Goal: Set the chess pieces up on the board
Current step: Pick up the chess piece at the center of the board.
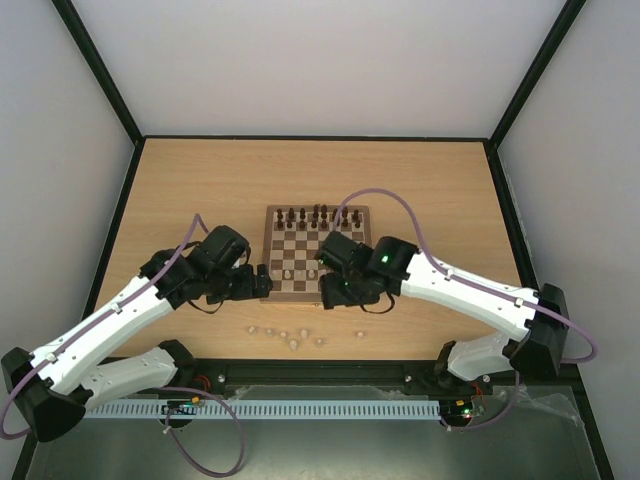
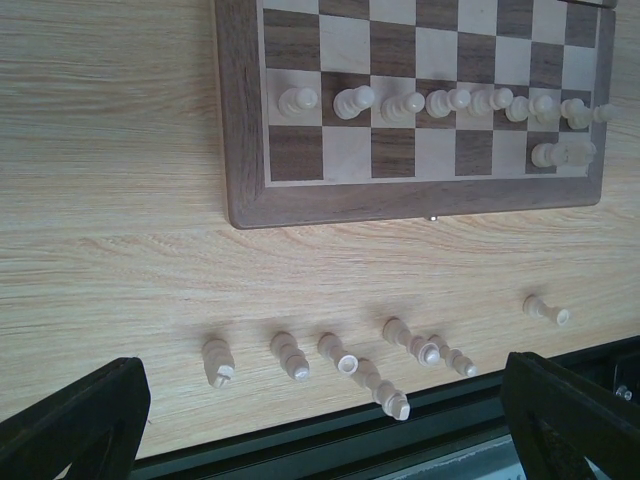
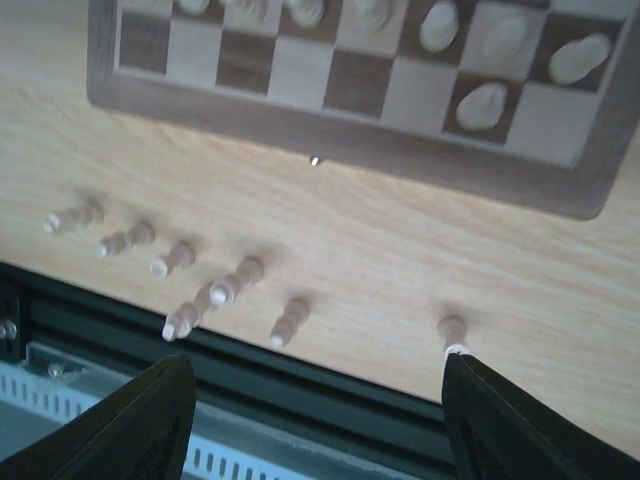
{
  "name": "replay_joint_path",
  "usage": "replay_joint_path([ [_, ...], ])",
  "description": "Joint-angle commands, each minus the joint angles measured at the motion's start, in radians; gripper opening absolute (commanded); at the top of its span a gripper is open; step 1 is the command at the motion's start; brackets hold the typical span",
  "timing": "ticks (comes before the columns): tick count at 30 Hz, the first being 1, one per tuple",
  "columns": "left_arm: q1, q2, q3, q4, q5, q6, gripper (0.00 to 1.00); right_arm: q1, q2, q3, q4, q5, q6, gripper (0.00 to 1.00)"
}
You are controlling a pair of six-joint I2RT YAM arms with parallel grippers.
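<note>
We note: left arm (image 1: 110,322), right arm (image 1: 480,293) in white shells, black joints; lilac cable (image 1: 381,191) looping off each; green light (image 1: 383,262) right of frame centre; left tool (image 2: 320,410), right tool (image 3: 315,420) matte black.

The left arm (image 1: 110,325) and right arm (image 1: 470,290) both stretch forward and bend inward, wrists tilted down, heads nearly meeting. On the left gripper (image 2: 320,405) the fingers (image 2: 80,420) stand spread wide, holding nothing. The right gripper (image 3: 318,400) is likewise parted and empty.
</note>
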Motion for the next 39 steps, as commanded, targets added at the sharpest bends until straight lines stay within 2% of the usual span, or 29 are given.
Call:
replay_joint_path([
  [1, -0.006, -0.015, 0.015, -0.019, 0.004, -0.016, 0.99, 0.095, 0.016, -0.02, -0.05, 0.01, 0.099, 0.68],
  [10, -0.006, -0.037, -0.009, -0.023, 0.004, -0.029, 0.99, 0.227, 0.143, 0.053, -0.034, 0.027, 0.141, 0.59],
  [12, -0.006, -0.045, -0.022, -0.024, 0.004, -0.033, 0.99, 0.235, 0.151, 0.041, -0.022, 0.022, 0.147, 0.55],
  [19, -0.006, -0.055, -0.062, -0.008, 0.015, -0.04, 0.99, 0.252, 0.143, -0.046, 0.038, -0.002, 0.171, 0.53],
  [22, -0.006, -0.047, -0.068, 0.002, 0.022, -0.039, 0.99, 0.262, 0.143, -0.058, 0.048, -0.008, 0.176, 0.46],
  [30, -0.006, -0.032, -0.077, 0.022, 0.025, -0.032, 0.99, 0.277, 0.142, -0.138, 0.095, -0.022, 0.19, 0.45],
  [39, -0.006, -0.022, -0.077, 0.031, 0.024, -0.026, 0.99, 0.277, 0.2, -0.158, 0.158, -0.021, 0.171, 0.41],
])
